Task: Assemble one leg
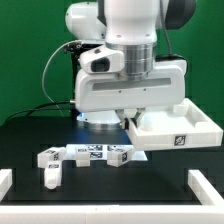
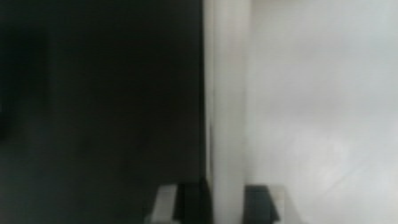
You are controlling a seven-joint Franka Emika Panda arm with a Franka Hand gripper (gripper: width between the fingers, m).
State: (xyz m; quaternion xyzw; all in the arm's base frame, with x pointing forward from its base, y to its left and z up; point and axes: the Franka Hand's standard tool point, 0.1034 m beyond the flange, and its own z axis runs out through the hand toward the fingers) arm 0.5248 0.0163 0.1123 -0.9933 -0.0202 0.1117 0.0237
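Several small white legs with marker tags lie in a row at the table's front, among them one at the exterior view's left and one further right. None shows in the wrist view. My gripper is up off the table, holding the left corner of the large white tray-shaped panel, well behind the legs. In the wrist view my gripper has one finger on each side of the panel's raised rim, and the rim fills the gap between them. The view is blurred.
The marker board lies in the row of legs. White corner brackets stand at the table's front left and front right. The arm's bulky hand hangs over the table's middle.
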